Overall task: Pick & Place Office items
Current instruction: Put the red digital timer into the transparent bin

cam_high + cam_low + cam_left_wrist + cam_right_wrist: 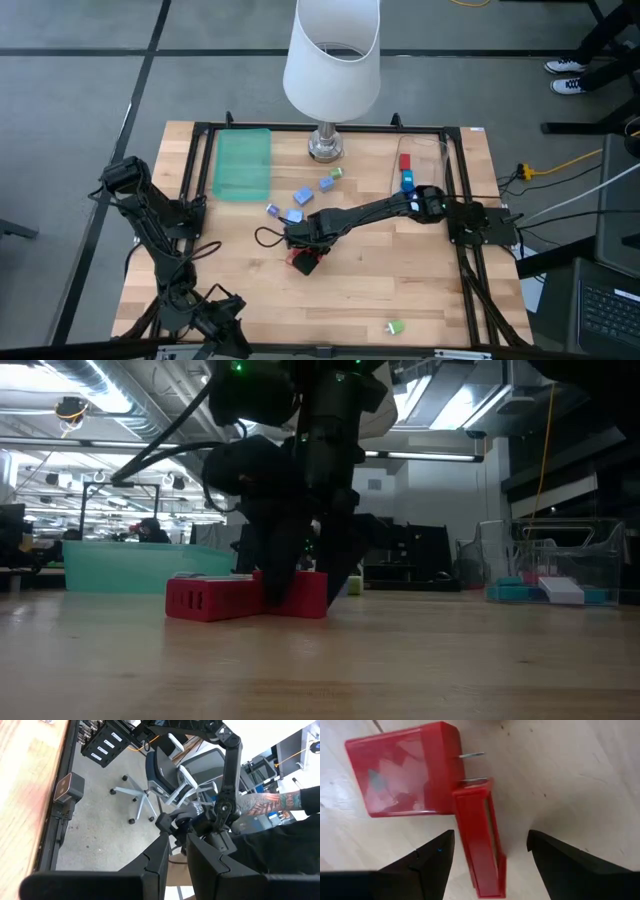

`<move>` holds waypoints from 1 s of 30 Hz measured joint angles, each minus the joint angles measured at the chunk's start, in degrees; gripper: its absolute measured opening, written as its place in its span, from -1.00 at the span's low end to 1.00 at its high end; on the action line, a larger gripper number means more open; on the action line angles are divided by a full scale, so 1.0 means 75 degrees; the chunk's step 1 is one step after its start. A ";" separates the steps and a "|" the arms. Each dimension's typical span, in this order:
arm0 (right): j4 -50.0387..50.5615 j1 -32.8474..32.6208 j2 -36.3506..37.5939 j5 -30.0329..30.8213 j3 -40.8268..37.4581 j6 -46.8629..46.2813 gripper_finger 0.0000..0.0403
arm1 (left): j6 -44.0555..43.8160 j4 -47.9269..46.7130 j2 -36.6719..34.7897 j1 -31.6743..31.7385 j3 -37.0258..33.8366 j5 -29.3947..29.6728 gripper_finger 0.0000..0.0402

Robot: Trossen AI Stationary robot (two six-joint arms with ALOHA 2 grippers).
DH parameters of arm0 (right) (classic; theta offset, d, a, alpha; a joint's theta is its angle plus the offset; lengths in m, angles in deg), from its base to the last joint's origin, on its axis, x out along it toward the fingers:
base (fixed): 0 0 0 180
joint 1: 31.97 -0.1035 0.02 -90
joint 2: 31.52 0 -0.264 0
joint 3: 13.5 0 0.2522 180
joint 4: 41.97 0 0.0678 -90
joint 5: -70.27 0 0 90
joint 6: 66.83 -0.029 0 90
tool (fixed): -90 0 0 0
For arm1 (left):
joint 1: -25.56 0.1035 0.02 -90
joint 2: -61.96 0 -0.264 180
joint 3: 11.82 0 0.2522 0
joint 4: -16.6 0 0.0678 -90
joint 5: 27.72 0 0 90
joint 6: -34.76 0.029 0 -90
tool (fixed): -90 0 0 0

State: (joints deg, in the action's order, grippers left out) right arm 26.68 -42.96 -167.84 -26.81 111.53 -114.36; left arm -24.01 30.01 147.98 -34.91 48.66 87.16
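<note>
- High view: the right gripper [305, 256] reaches to the centre of the table [420, 290], low over a red piece [301, 262]. More office items, blue and pale, lie scattered just above it [296, 196], one green piece [396, 327] sits at lower right, and red and blue ones rest in the clear bin [440, 160] at upper right. The left gripper [225, 322] waits at lower left, off the table's front edge.
- Low view: the dark fingers straddle the red piece [300, 595] at frame centre; a second red block [208, 598] appears to touch it on the left.
- Left wrist view: its fingers [160, 857] stand almost pressed together, holding nothing.
- Right wrist view: fingers [432, 857] spread wide to either side of the slim red piece [479, 837], not yet touching it. It looks like hard, light, smooth plastic, so it may skid; its long flat sides offer the best hold. Two thin metal prongs [470, 755] stick out of the bigger block [405, 770].
- No brand or writing can be read on any piece.
</note>
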 joint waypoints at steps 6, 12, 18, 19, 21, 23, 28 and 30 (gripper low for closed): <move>0.0053 0.0010 -0.0010 0.0210 0.0000 -0.0038 0.11 | 0.0001 -0.0019 0.0000 0.0000 0.0000 0.0003 -0.70; 0.0103 0.0031 -0.0022 0.0238 -0.0006 -0.0018 -0.48 | 0.0004 -0.0034 0.0000 0.0000 0.0000 0.0006 -0.70; -0.0066 0.0103 -0.0020 0.0040 0.0003 -0.0195 -0.77 | 0.0016 -0.0031 0.0000 0.0000 0.0000 0.0040 -0.70; -0.0055 0.0111 0.0005 0.0002 0.0008 -0.0206 -0.77 | 0.0024 -0.0031 0.0000 0.0000 0.0000 0.0066 -0.70; -0.0034 0.0109 0.0076 0.0130 0.0046 -0.0207 -0.77 | 0.0044 -0.0021 0.0000 0.0000 0.0000 0.0123 -0.70; 0.0015 0.0103 0.0305 0.0345 0.0135 -0.0206 -0.77 | 0.0115 0.0010 0.0000 0.0000 0.0000 0.0164 -0.70; 0.0515 0.0237 0.1175 0.1188 0.0367 -0.0218 -0.77 | 0.0279 0.0008 0.0000 0.0029 0.0000 0.0216 -0.70; 0.1038 0.0356 0.1587 0.1684 0.0364 -0.0233 -0.77 | 0.0289 0.0007 0.0000 0.0064 0.0000 0.0214 -0.70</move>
State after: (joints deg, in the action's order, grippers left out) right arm 34.46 -40.29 -155.94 -14.18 114.26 -116.11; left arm -21.84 30.06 147.98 -34.43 48.66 88.77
